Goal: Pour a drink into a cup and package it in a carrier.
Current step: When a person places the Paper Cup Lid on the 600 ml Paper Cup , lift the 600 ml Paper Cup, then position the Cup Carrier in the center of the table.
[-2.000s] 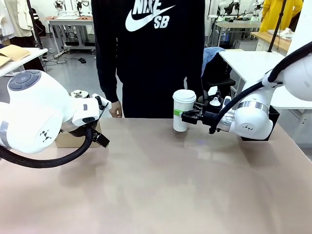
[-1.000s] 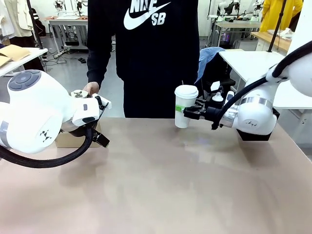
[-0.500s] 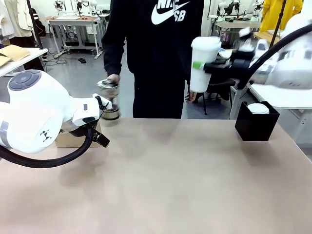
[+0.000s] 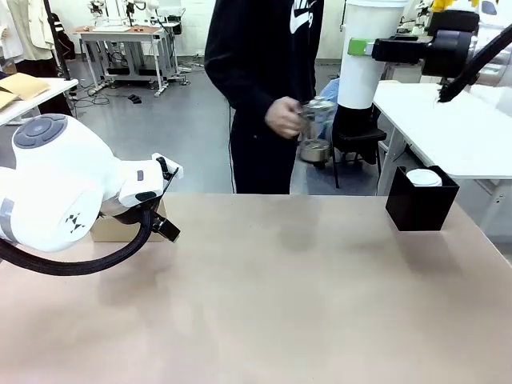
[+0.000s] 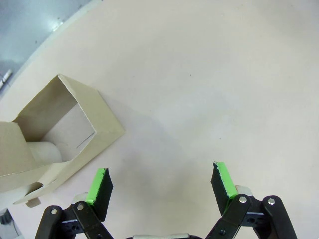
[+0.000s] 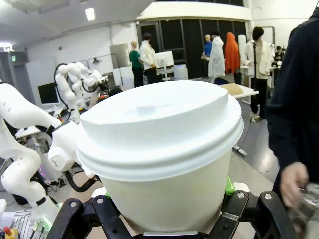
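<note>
Two grippers. Front: the right gripper clasps the cup (white, lidded) between its jaws. Left wrist: the left gripper gapes wide, the carrier ahead, picture-left of its jaws. Right wrist: the cup sits clamped between the jaws.

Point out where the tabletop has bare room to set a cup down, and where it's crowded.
Free: the broad middle and near side of the table, between the carrier at far left and the black box at far right. Crowded: the far-left corner, where the left end effector hangs open beside the carrier.
</note>
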Motion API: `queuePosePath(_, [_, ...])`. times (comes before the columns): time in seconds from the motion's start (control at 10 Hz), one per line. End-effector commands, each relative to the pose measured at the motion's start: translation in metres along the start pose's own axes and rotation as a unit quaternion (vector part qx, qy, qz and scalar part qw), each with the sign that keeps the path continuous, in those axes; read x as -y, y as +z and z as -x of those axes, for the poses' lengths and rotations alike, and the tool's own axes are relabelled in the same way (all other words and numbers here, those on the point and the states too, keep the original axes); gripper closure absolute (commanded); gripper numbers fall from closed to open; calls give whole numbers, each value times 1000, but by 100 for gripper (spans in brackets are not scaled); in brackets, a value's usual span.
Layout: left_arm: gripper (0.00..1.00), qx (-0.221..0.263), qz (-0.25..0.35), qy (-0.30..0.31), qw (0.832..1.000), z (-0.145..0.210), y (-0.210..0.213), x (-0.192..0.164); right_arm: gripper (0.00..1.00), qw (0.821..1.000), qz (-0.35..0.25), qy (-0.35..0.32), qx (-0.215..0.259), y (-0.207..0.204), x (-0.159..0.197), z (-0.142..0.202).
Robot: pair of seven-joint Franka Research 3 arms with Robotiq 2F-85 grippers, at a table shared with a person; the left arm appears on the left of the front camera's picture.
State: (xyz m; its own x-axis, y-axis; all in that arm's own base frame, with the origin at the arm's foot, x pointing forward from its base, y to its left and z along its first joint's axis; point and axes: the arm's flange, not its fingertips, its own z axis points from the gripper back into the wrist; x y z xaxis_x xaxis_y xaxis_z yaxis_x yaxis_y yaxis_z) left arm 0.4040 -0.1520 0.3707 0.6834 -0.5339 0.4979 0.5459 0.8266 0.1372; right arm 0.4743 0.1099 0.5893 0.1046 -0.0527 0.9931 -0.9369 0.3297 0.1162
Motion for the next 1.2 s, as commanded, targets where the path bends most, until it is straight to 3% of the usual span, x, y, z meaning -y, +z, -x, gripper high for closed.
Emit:
queuePosePath(0.0, [0, 0, 1, 0, 1000, 0, 0, 0, 19, 1000, 3, 3, -3, -11, 7, 7])
queuePosePath(0.9, [0, 0, 0, 0, 1000, 0, 0, 0, 19, 1000, 3, 3, -3, -11, 7, 7])
queuePosePath(1.1, [0, -7, -9, 28, 1000, -18, 56, -4, 19, 1000, 3, 3, -3, -11, 7, 7])
